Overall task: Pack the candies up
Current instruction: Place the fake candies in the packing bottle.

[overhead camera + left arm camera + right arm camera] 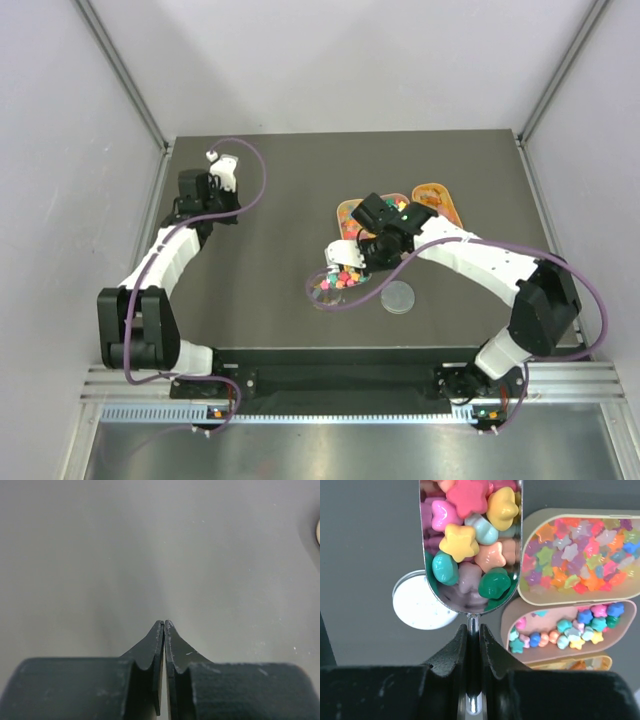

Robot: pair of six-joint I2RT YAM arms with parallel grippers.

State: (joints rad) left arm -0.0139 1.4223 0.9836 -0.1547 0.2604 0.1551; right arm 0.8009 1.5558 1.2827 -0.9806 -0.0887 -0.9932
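The candies are tiny star-shaped sweets in many colours. A heap of them (470,535) fills the metal scoop (470,600), which my right gripper (473,627) holds by its thin handle, shut on it. From above, the scoop's load (345,275) is over a round clear cup (320,293). To the right of the scoop, one oval tan tray (540,594) is full of candies (580,555). A second tray (512,617) holds a loose pile of candies (570,630). My left gripper (164,622) is shut and empty, far left (228,195).
The round clear lid (417,605) lies flat on the dark table beside the scoop; from above it (398,297) is right of the cup. A third tray's edge (570,664) shows below the second. An orange-filled tray (437,200) sits at the back right.
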